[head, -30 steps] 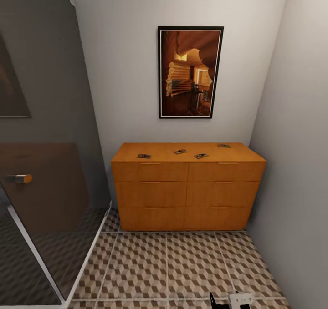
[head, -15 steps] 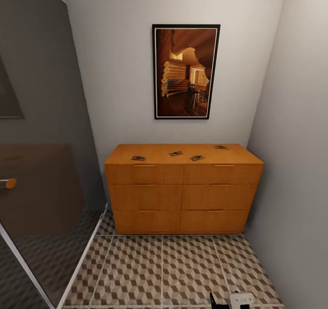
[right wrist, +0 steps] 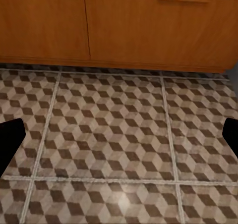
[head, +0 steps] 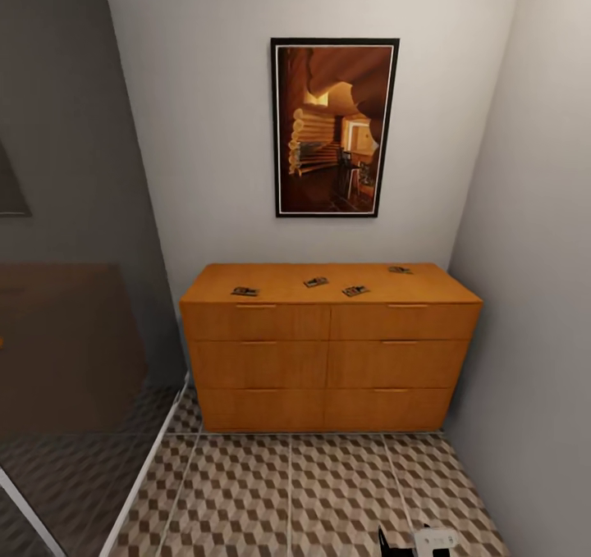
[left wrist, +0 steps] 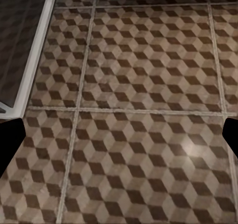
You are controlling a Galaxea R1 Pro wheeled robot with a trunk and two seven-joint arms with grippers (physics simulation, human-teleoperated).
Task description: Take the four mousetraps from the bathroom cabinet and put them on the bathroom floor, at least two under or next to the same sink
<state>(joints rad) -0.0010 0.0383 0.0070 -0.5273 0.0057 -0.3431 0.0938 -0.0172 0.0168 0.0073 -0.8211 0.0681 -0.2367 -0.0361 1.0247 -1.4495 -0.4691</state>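
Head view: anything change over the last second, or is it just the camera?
Only the camera shifted: the whole picture slid, so the glass shower panel shows less of itself and its handle has left the frame. The four mousetraps lie in the same spots on top of the cabinet, untouched. Nothing was grasped or released. The framed picture hangs as before.

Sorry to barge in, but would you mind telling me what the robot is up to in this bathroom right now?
It faces the cabinet, with nothing in hand yet. All four mousetraps lie on the cabinet's top, untouched. The left gripper and right gripper hang low and open over the patterned bathroom floor. None of the traps is on the floor yet.
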